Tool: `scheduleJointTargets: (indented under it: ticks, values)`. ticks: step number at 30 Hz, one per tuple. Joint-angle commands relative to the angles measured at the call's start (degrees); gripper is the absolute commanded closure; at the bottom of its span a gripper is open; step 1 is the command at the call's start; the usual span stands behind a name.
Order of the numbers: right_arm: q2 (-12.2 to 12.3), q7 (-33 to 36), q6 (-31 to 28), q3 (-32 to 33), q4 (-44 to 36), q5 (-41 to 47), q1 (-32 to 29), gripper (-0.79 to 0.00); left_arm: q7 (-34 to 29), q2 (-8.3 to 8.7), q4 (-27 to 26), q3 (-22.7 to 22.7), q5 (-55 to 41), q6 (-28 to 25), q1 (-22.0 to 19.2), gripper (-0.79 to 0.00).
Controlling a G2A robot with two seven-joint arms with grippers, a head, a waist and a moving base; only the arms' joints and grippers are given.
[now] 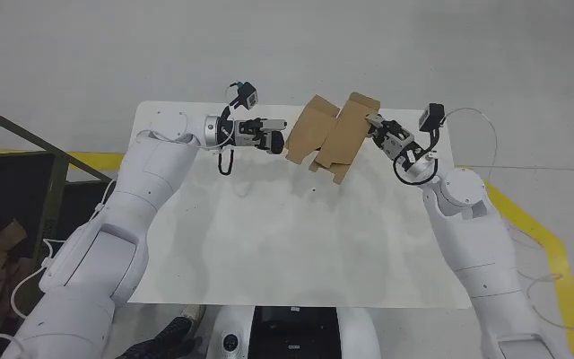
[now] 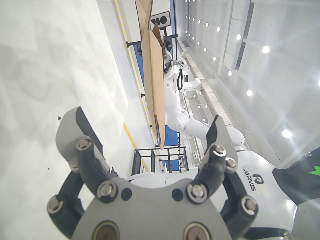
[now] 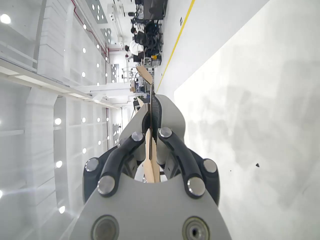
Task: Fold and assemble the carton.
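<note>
Left arm: ran up the table's (image 1: 296,242) left side from the shoulder, bent at the elbow near the far left corner, forearm laid across toward the right along the far edge. Left gripper (image 1: 274,137) pointed at the carton (image 1: 327,135), just short of its left edge. From the left wrist, left gripper (image 2: 147,115) had its jaws spread wide with nothing between them; the carton (image 2: 153,76) hung ahead edge-on, apart from both fingertips (image 2: 80,116).

Carton: brown, still flat, flaps loose, over the middle of the far edge. It looked lifted clear of the tabletop.

Right gripper (image 1: 377,126): at the carton's right edge. From the right wrist, right gripper (image 3: 151,106) was clamped on the carton (image 3: 152,168), whose thin board ran straight between the pads (image 3: 156,111).

Right arm: came up the table's right side, elbow off the right edge, forearm angled inward and toward the far edge to the carton.
</note>
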Motion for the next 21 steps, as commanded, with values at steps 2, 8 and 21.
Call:
scheduleJointTargets:
  ticks: [2,8,21]
  values:
    - [0.05,-5.2,2.07,1.1,-4.25,-0.52,-3.19,0.0,0.0,0.0,0.0,0.0,0.0,0.0,0.0,-0.785]
    - [-0.25,-12.99,3.67,1.57,-8.27,-1.96,-6.5,0.0,0.0,0.0,0.0,0.0,0.0,0.0,0.0,-0.785]
    - [-1.73,-26.69,1.36,-1.09,-10.9,-7.27,-8.94,0.0,0.0,0.0,0.0,0.0,0.0,0.0,0.0,-0.785]
